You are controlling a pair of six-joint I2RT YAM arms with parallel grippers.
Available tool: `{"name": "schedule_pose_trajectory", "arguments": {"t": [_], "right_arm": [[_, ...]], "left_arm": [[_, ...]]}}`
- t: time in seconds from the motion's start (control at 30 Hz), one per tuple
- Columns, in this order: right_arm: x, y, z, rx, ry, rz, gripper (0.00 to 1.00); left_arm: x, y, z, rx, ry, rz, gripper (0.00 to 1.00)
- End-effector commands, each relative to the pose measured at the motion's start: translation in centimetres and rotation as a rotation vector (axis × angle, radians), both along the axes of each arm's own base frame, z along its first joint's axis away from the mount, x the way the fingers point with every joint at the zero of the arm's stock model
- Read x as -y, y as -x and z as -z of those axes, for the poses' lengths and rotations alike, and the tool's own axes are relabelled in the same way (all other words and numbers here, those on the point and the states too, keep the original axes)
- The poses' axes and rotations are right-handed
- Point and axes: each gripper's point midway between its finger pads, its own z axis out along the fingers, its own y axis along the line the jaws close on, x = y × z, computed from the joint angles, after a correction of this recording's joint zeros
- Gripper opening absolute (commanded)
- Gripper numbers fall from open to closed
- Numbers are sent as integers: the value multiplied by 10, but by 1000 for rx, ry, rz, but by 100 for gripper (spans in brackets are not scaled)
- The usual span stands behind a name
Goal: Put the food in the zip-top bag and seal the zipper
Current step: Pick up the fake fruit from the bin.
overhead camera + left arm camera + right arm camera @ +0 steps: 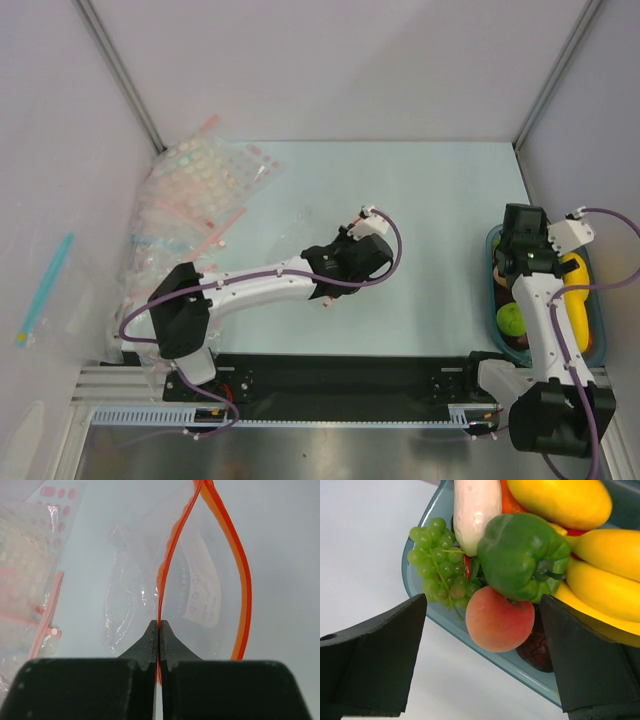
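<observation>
The zip-top bag is clear and lies ahead of my left gripper, its mouth spread open. The gripper is shut on the left lip of the red-orange zipper; the other lip bows out to the right. In the top view the left gripper is at mid-table. My right gripper is open and empty over the near rim of the blue tray. Just beyond it lie the food pieces: an orange-red ball, a green pepper, a white radish and a dark red piece.
Green grapes and yellow bananas share the tray at the right edge, under the right gripper. A heap of dotted bags with pink strips lies at far left, also in the left wrist view. Walls enclose the table.
</observation>
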Motion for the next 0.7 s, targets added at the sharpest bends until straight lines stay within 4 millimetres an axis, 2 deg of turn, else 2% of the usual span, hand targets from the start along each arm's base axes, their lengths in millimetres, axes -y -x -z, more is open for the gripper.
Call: {"name": "schedule_pose_trajectory", "arguments": {"t": [0.0, 0.27, 0.67], "right_arm": [[1, -21, -13, 81, -38, 4, 100], [18, -23, -4, 80, -60, 64, 100], [28, -11, 17, 36, -81, 155, 100]], "left_arm": [[4, -3, -26, 49, 53, -26, 0], [8, 0, -25, 51, 29, -20, 0], [9, 1, -25, 56, 19, -18, 0]]}}
